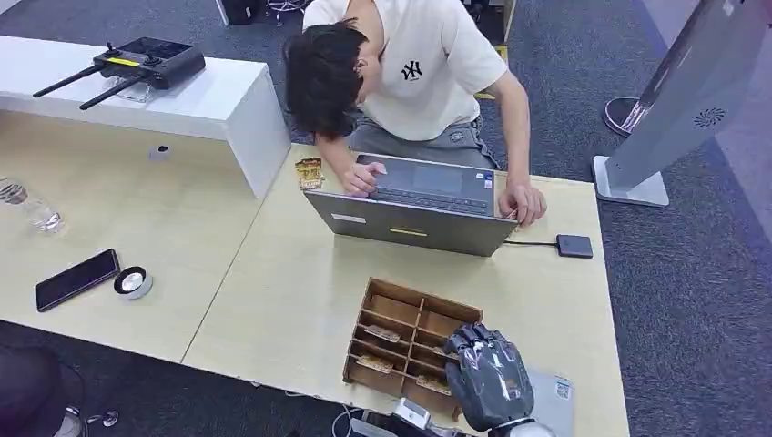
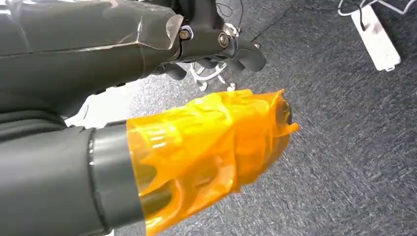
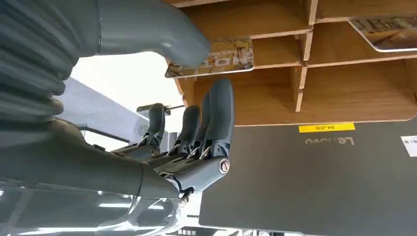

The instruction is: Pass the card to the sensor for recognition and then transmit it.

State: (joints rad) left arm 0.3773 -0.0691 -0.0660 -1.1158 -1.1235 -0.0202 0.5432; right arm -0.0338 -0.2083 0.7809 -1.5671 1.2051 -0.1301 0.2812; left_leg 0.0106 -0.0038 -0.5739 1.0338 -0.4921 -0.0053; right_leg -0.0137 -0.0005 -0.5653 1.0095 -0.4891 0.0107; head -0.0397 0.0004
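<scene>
- Head view: my right hand (image 1: 488,375) hovers over the near right corner of the brown wooden compartment tray (image 1: 410,346), which sits at the near edge of the pale wooden desk (image 1: 273,273). Printed cards (image 1: 383,333) lie in several of its compartments. Beyond the tray, a person (image 1: 401,73) leans over an open grey laptop (image 1: 414,214), both hands on it. A small black box (image 1: 573,246) lies right of the laptop, joined to it by a cable. Far left on the desk lie a black phone (image 1: 76,279) and a round black-and-white puck (image 1: 133,282).
- Left wrist view: my left hand (image 2: 196,142), its thumb wrapped in orange film, hangs above dark grey carpet (image 2: 344,147); its dark fingers (image 2: 236,49) are curled, with nothing in them.
- Right wrist view: my right hand's fingers (image 3: 211,123) are straight and apart from the thick grey thumb (image 3: 147,34). The thumb tip meets the edge of a printed card (image 3: 226,58) lying in a tray compartment; I cannot tell whether it presses the card. The laptop's grey lid (image 3: 319,177) stands just beyond the tray.
</scene>
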